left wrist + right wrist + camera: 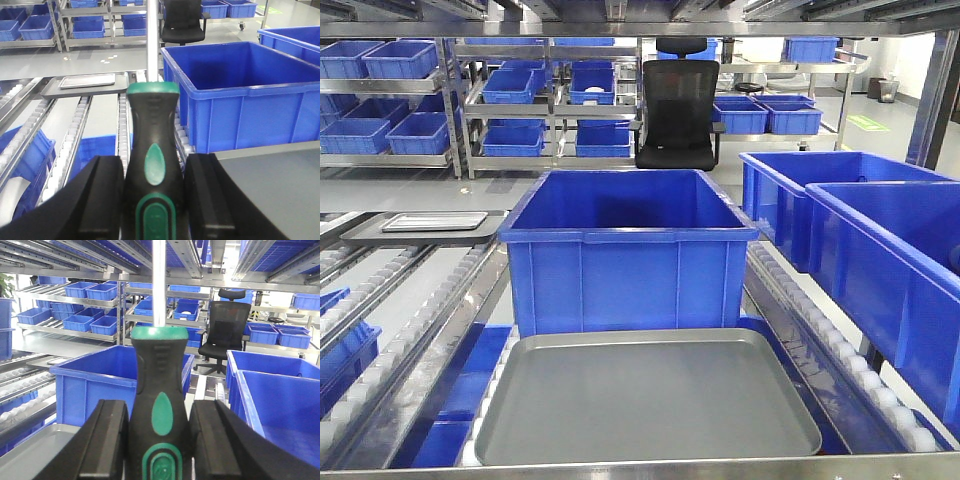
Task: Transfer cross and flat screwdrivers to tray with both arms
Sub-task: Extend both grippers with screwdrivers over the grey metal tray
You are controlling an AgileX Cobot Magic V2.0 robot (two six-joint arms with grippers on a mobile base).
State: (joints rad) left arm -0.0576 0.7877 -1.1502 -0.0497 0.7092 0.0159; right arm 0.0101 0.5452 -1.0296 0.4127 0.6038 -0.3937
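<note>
Warehouse shelves (390, 100) w/ many blue crates fill the bg, and a black office chair (677, 105) stands in the aisle behind. On the tabletop (790, 290), which is made of roller lanes, the grey tray (650, 395) lies flat at the near edge, just in front of a big blue bin (625, 260). Whether the two touch, I cannot tell.

Only the front view shows the tray whole. Each wrist view catches one corner of it: lower right for the L camera, lower left for the R camera. The screwdrivers and arms appear only in the wrist views.

The left end effector (155, 165) is clenched on the black-green handle of the left screwdriver (152, 130), one finger at each side. The right end effector (161, 410) grasps the right screwdriver (161, 370) in the same way. Both shafts point away from the camera and run out at the top edge. The tips are therefore cut off, and which one is cross and which is flat I cannot say.

At far left a small steel tray (435, 222) rests on a dark one, seen in the front and L views. In the R view it is hard to make out.
</note>
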